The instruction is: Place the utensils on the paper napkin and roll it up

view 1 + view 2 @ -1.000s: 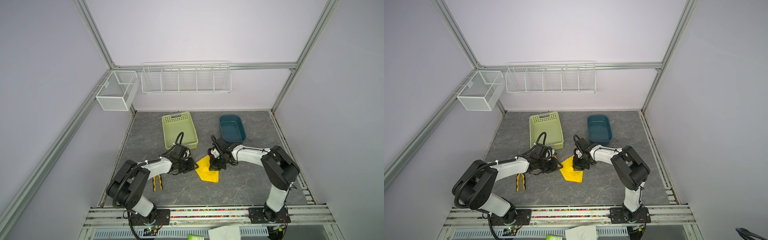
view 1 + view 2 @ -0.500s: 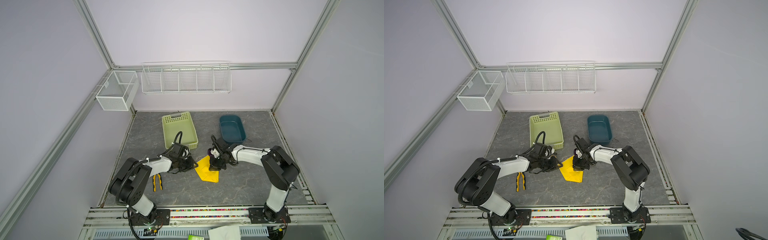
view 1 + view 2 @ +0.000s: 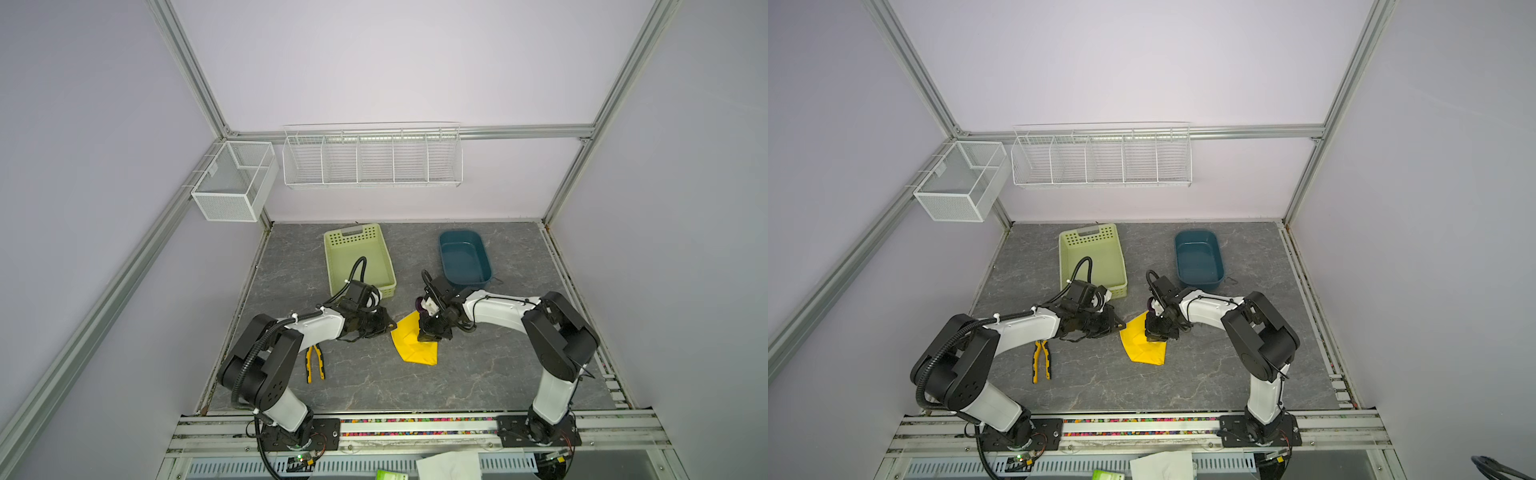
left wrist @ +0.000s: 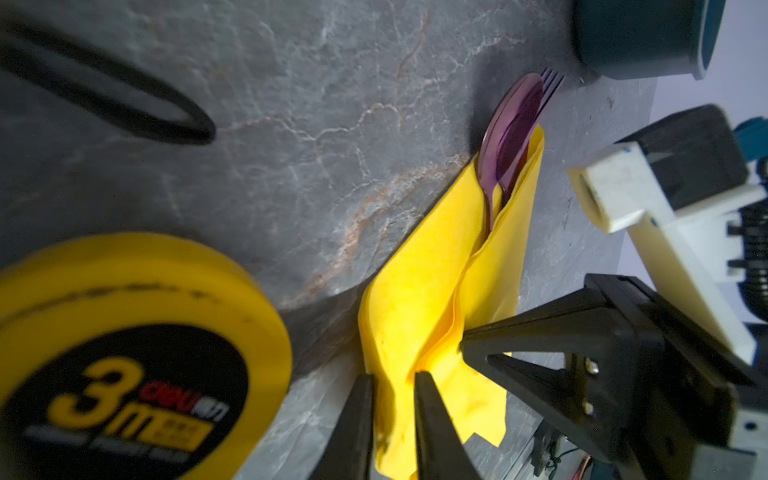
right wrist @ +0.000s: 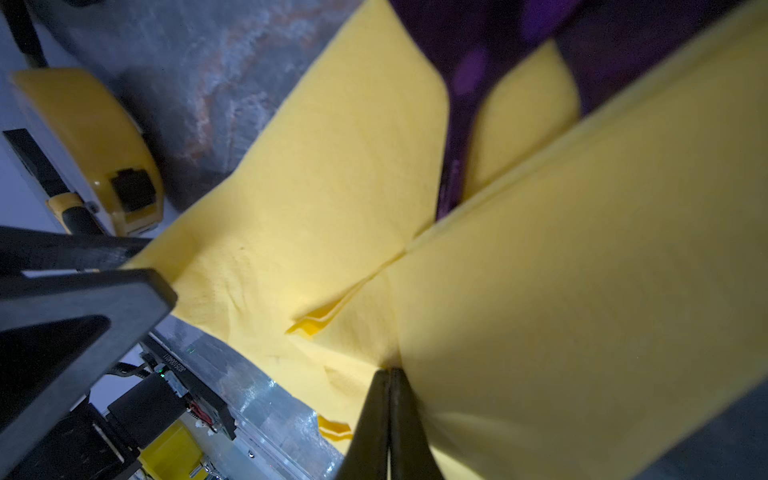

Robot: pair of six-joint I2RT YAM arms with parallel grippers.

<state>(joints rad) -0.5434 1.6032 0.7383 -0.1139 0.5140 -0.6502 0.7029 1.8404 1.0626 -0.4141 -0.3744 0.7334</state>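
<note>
The yellow paper napkin (image 3: 415, 351) (image 3: 1145, 351) lies mid-table, folded over the utensils. The left wrist view shows the spoon's purple bowl (image 4: 509, 133) and the fork's tines (image 4: 552, 80) sticking out of the napkin's (image 4: 419, 282) far end. The handles are hidden inside. My left gripper (image 3: 390, 326) (image 4: 392, 376) is at the napkin's left corner, fingers still parted around a bunched fold. My right gripper (image 3: 428, 336) (image 5: 388, 370) sits over the napkin's (image 5: 332, 166) middle, fingers together, pinching a raised flap. A purple utensil head (image 5: 457, 62) shows beyond it.
A yellow tape measure (image 4: 124, 340) (image 5: 95, 137) sits close beside the left gripper, hidden under the arm in both top views. Yellow-handled pliers (image 3: 314, 363) lie front left. A green basket (image 3: 357, 257) and a blue tub (image 3: 465, 257) stand behind.
The left gripper's fingers have closed in on the napkin's left corner. Both arms and the napkin have barely moved.
</note>
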